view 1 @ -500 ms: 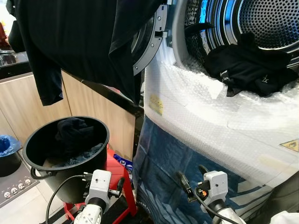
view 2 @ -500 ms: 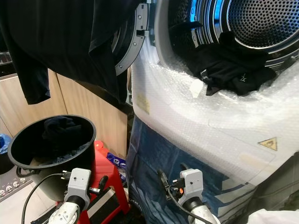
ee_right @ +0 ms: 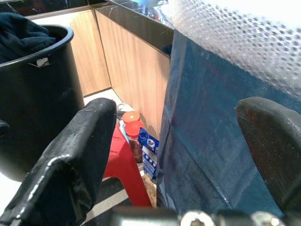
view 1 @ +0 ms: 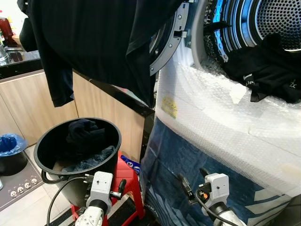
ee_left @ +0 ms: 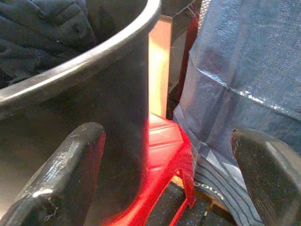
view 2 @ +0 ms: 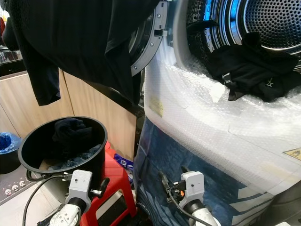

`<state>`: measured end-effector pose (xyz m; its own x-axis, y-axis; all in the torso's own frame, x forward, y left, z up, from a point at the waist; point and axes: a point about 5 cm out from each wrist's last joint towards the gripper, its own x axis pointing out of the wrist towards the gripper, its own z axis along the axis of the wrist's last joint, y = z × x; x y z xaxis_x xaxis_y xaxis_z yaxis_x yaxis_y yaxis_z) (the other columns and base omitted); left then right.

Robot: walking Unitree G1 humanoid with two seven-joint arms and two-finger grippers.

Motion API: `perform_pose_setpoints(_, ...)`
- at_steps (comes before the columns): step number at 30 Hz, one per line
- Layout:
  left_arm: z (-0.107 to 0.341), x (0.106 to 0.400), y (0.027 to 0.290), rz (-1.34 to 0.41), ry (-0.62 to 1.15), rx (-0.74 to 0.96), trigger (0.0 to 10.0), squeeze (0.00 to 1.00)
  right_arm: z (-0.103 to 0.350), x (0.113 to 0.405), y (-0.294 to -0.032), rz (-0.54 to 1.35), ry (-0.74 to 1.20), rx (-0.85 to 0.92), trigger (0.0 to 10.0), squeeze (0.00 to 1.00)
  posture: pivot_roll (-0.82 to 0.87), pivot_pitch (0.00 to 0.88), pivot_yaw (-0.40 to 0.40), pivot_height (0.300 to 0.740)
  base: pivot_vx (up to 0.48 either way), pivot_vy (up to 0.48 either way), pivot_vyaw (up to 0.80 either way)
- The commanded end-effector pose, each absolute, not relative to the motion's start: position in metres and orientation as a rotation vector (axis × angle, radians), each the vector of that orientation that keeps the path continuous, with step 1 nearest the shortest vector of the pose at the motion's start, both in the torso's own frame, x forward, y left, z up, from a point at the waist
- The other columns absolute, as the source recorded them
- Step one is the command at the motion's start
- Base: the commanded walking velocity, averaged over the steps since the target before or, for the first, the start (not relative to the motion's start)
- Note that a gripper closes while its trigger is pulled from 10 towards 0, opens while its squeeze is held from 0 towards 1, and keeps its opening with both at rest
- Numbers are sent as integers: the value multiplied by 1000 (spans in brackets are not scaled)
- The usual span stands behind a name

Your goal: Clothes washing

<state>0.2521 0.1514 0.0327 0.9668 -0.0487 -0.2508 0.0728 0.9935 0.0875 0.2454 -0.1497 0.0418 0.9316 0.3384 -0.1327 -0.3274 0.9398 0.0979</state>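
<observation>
One black garment (view 1: 265, 70) lies in the washer's (view 2: 263, 28) open drum mouth, above the right gripper (ee_right: 176, 141). A second dark garment (view 1: 101, 42) hangs over the door, above the left gripper (ee_left: 164, 174). One black bucket (view 1: 77, 146) of clothes sits on a red stool (view 2: 115, 186) beside it. Both grippers hang low, fingers spread wide, empty. Since earlier, the camera and both grippers have shifted sideways.
</observation>
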Motion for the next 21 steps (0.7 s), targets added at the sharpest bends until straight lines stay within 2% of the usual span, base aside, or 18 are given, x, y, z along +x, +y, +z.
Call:
perform_pose_setpoints(1,30,251,147,-77,271,77,10000,0,38,243,-155,320,168,81,10000,0,14,0,-70,740,0,480,0)
perform_pose_setpoints(11,30,251,147,-77,277,70,10000,0,37,242,-157,296,172,86,10000,0,14,0,-72,740,0,480,0)
perform_pose_setpoints(15,30,251,147,-80,276,73,10000,0,37,246,-171,173,152,75,10000,0,14,0,-72,740,0,480,0)
perform_pose_setpoints(18,29,250,140,-136,286,80,10000,0,35,248,-184,74,168,86,10000,0,14,0,-71,740,0,0,0)
perform_pose_setpoints(21,28,246,131,-226,293,131,10000,0,34,248,-188,57,174,86,10000,0,10,0,-69,740,0,0,0)
